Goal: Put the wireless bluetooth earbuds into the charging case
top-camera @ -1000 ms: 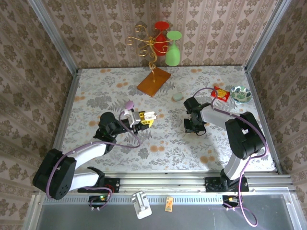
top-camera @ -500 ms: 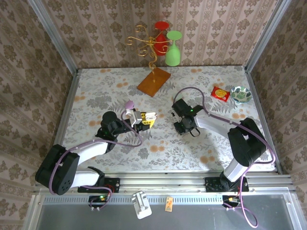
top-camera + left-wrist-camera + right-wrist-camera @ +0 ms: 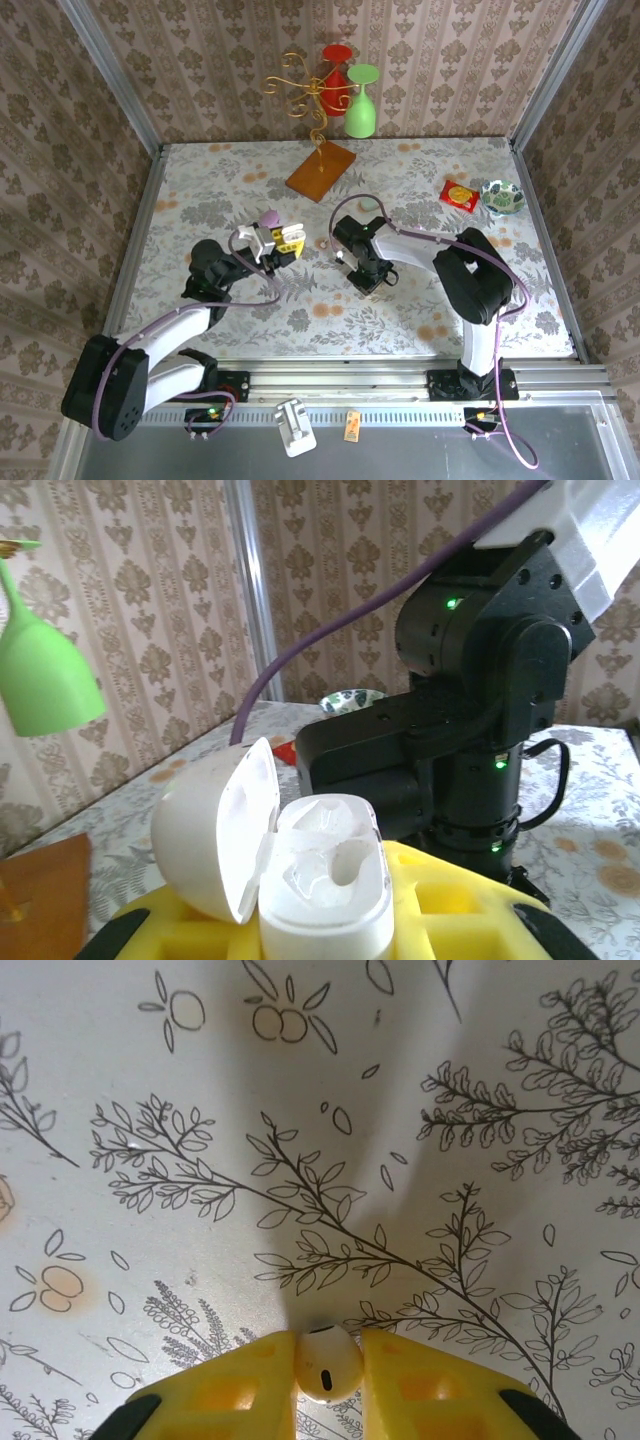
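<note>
My left gripper (image 3: 325, 925) is shut on the white charging case (image 3: 325, 880), which stands upright between the yellow fingers (image 3: 455, 900). Its lid (image 3: 205, 830) is swung open to the left. Whether a bud sits in its whitish sockets I cannot tell. My right gripper (image 3: 327, 1360) points down at the tablecloth, shut on one small white earbud (image 3: 327, 1365) with a dark slot on it. In the top view the left gripper (image 3: 283, 240) with the case (image 3: 268, 240) is a short way left of the right gripper (image 3: 365, 275).
A gold wire stand on a wooden base (image 3: 321, 170) holds a green glass (image 3: 361, 100) and a red glass (image 3: 335, 65) at the back. A pale green pebble case (image 3: 370, 203), a red packet (image 3: 459, 194) and a patterned bowl (image 3: 502, 197) lie at the right. A purple piece (image 3: 269, 217) lies by the left gripper.
My right arm has moved a little left over the table. The left gripper with the case has drawn back slightly to the left.
</note>
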Tool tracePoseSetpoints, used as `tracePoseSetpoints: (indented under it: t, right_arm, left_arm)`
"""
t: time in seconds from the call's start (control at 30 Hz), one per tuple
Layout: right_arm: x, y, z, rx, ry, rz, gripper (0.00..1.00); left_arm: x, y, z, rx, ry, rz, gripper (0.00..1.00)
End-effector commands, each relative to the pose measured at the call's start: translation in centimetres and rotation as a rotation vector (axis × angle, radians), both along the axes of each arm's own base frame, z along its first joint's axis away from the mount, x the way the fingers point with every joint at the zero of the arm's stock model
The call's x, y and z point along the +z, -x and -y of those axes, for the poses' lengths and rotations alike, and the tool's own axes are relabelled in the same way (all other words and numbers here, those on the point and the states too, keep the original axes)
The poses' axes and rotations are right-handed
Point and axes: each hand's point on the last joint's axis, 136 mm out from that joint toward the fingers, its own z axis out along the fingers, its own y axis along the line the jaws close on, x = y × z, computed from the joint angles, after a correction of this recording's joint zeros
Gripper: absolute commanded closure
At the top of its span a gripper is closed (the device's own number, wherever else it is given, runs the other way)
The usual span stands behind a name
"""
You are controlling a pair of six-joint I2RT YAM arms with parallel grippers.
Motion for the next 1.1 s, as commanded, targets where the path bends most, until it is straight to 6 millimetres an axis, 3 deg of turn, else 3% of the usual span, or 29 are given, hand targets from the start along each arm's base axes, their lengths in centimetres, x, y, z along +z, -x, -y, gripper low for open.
tracePoseSetpoints:
  t: [0.0,0.13,0.4,0.7,0.9,1.07]
  right_arm:
    - [0.0,0.7,0.8,0.012,0.069,-0.037,0.64]
    - [0.6,1.0,0.7,-0.040,0.060,-0.015,0.47]
    - [0.0,1.3,2.6,-0.126,0.139,0.018,0.49]
    - [1.1,0.9,4.9,-0.179,0.193,0.065,0.51]
    - [2.4,0.6,2.8,-0.202,0.064,0.075,0.51]
    - [4.2,-0.1,1.1,-0.249,-0.032,0.103,0.43]
  left_arm:
    - [0.1,-0.3,-0.2,0.016,0.009,-0.020,1.00]
    - [0.2,-0.4,-0.3,0.015,0.013,-0.019,1.00]
    - [0.4,-0.6,-0.2,0.008,0.019,-0.019,1.00]
    - [0.6,-0.4,-0.2,0.001,0.022,-0.017,1.00]
    - [0.7,-0.4,-0.2,0.000,0.023,-0.011,1.00]
    - [1.0,-0.2,-0.3,0.005,0.020,0.000,1.00]
